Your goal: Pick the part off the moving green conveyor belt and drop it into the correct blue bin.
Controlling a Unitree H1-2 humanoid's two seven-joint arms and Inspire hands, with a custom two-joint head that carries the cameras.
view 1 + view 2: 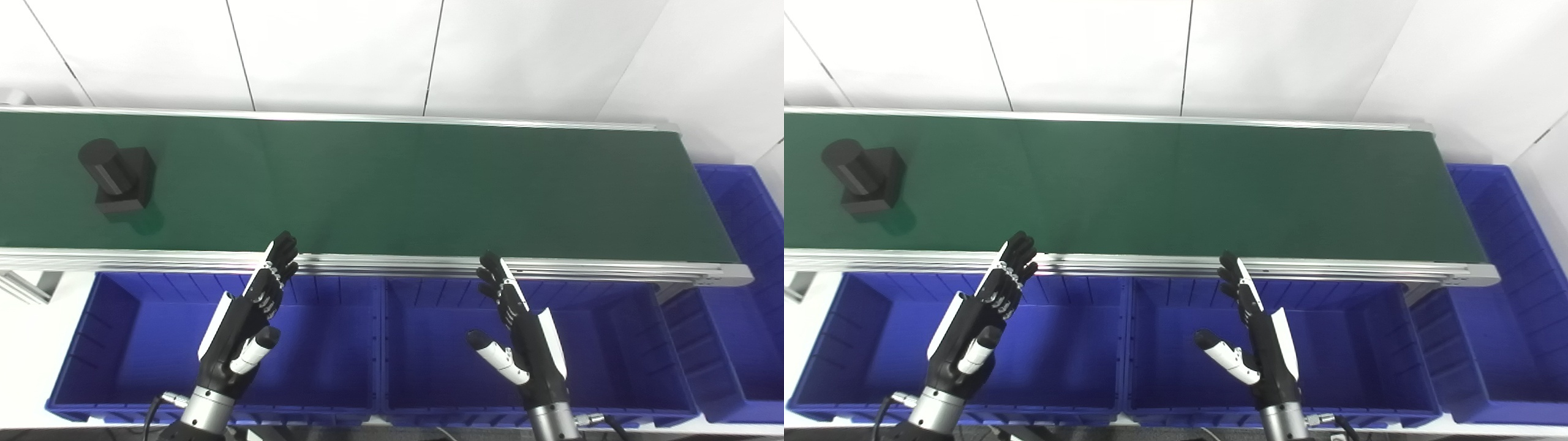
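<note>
A black part, a cylinder on a square block, lies on the green conveyor belt at its far left. My left hand hovers open over the left blue bin, fingers stretched toward the belt's near rail, well right of the part. Over the middle blue bin my right hand is open too, thumb spread, holding nothing. Both hands are below the belt's near edge.
A third blue bin stands at the belt's right end. An aluminium rail runs along the belt's near edge between the hands and the belt. White wall panels rise behind the belt.
</note>
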